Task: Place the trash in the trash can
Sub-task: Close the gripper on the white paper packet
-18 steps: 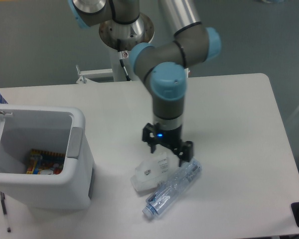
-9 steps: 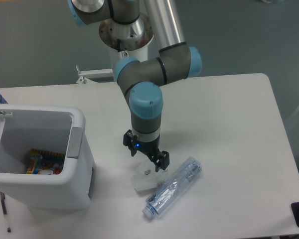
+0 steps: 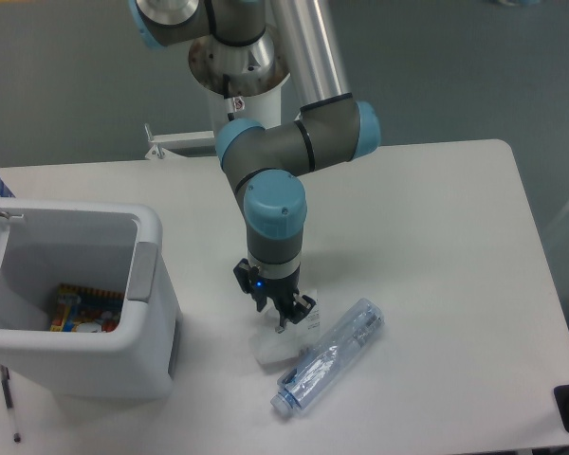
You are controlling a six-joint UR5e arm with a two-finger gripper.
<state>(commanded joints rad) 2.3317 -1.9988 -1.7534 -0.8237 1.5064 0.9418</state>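
The gripper point(image 3: 281, 315) had dropped lower onto the flat white plastic packet point(image 3: 286, 339), its fingers narrowed from their earlier spread and apparently pinching its far edge. The clear bluish plastic bottle point(image 3: 328, 370) lay just right, the white rectangular trash can point(image 3: 150, 284) left. Lifting seemed next.

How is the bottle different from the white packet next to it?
The bottle is see-through and bluish; the packet is solid white. The bottle is long and round; the packet is flat. The gripper is down on the packet, while the bottle lies free. Both lie on the table, outside the bin.
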